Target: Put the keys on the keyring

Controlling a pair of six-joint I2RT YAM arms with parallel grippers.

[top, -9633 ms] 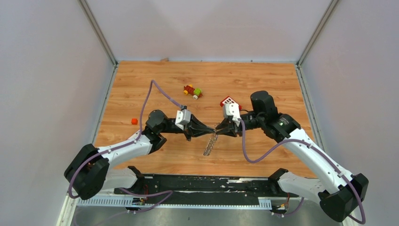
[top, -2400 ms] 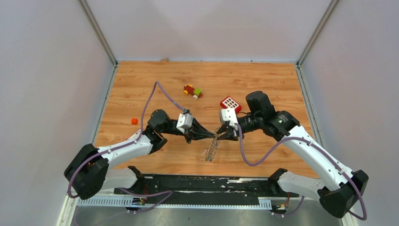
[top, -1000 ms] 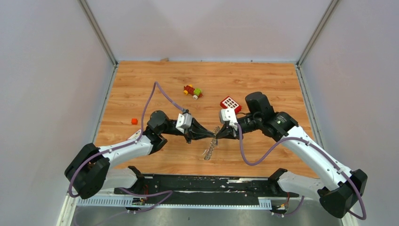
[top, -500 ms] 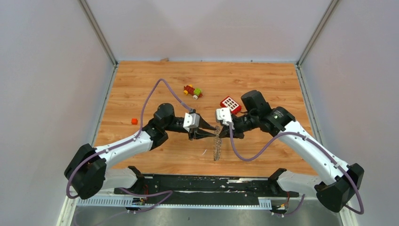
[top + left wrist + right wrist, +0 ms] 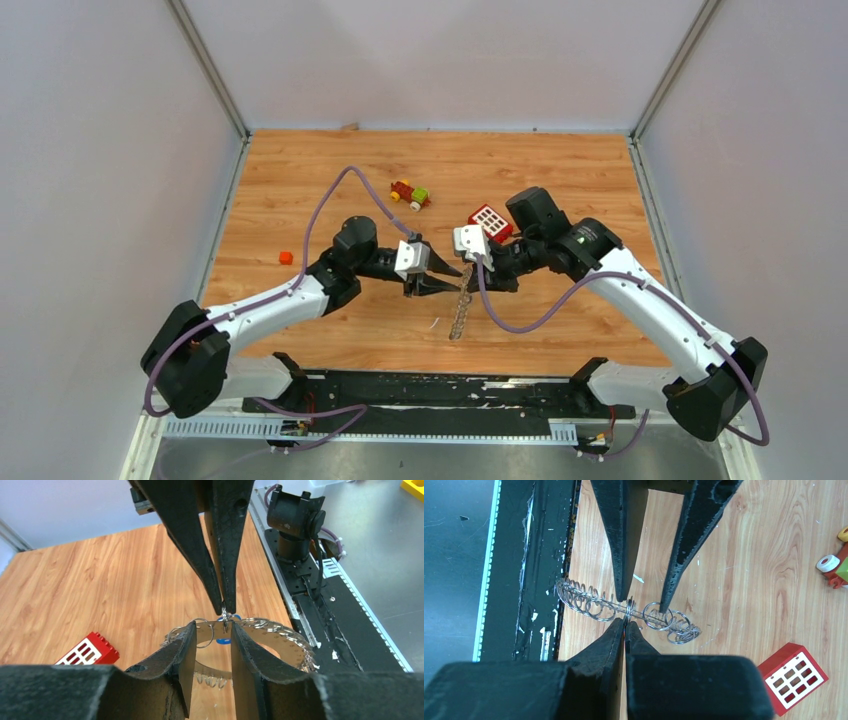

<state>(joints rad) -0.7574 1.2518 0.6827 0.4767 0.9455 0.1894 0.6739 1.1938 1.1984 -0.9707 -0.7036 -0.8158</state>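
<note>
- The table (image 5: pixel 300 180) lies beneath the keyring and carries all the loose things
- The keyring (image 5: pixel 459 312), a metal band fringed with silver loops, hangs edge-on over the near middle of the table; I cannot tell whether its lower end rests on the wood
- The right gripper (image 5: pixel 625 624) has its fingers pressed together on the keyring's wire at the top, and carries it
- The left gripper (image 5: pixel 212 627) faces it from the other side of the keyring, fingers apart, straddling the wire just beside that pinch and clamping nothing
- A red block (image 5: pixel 490 219) sits just beyond the keyring, and a small toy (image 5: pixel 410 194) further beyond it
- The blue-headed key (image 5: pixel 223 641) shows at the keyring's wire between the left gripper's fingers; it looks to be hanging there, though whether it is threaded on is too small to tell
- The dark key cannot be made out in any view
- Judged from this, one piece seems on or nearly on, and the dark key's threading remains unconfirmed
</note>
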